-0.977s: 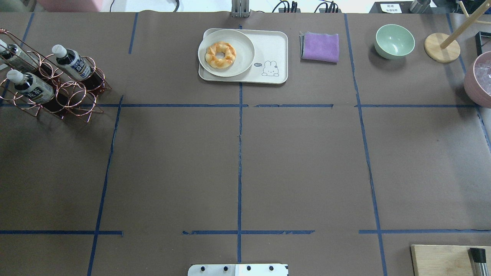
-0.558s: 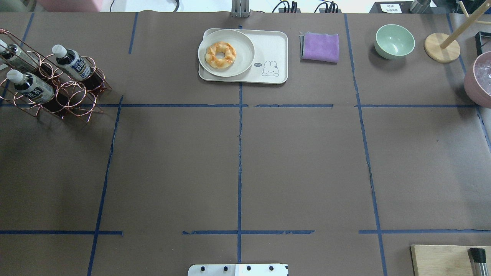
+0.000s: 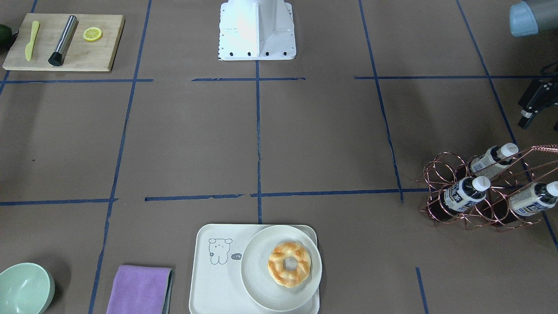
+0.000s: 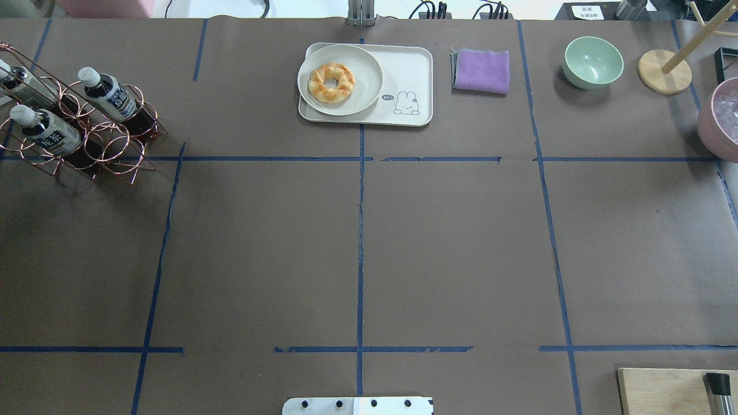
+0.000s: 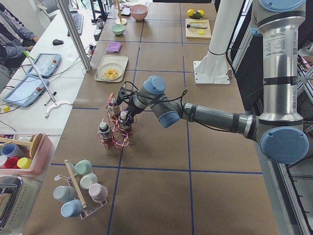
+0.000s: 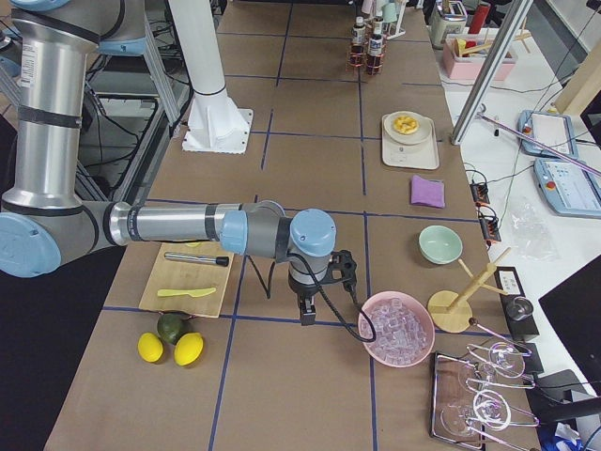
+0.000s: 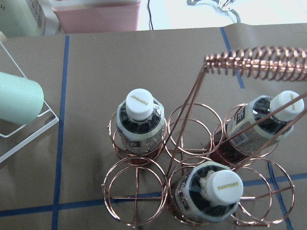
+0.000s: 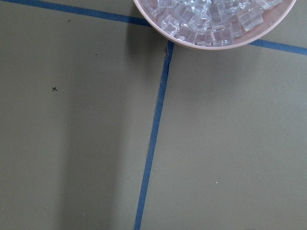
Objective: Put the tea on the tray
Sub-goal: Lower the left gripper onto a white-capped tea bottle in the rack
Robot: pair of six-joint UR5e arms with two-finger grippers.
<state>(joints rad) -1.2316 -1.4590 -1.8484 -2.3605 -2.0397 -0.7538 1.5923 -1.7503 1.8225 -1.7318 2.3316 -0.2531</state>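
Note:
Three tea bottles [image 4: 106,95] with white caps stand tilted in a copper wire rack [image 4: 115,155] at the table's far left. They also show in the front view [image 3: 466,192] and from above in the left wrist view [image 7: 140,124]. The cream tray [image 4: 410,69] lies at the far middle and carries a round plate [image 4: 363,86] with a twisted doughnut [image 4: 331,82]. My left gripper [image 3: 529,114] hovers above the rack, partly cut off; it is open. My right gripper [image 6: 306,315] hangs well above the table beside a pink bowl; it is open.
A purple cloth [image 4: 481,70], a green bowl [image 4: 592,60] and a wooden stand [image 4: 664,71] lie right of the tray. A pink bowl of ice [image 4: 720,118] sits at the right edge. A cutting board [image 3: 63,41] holds a knife, a muddler and a lemon slice.

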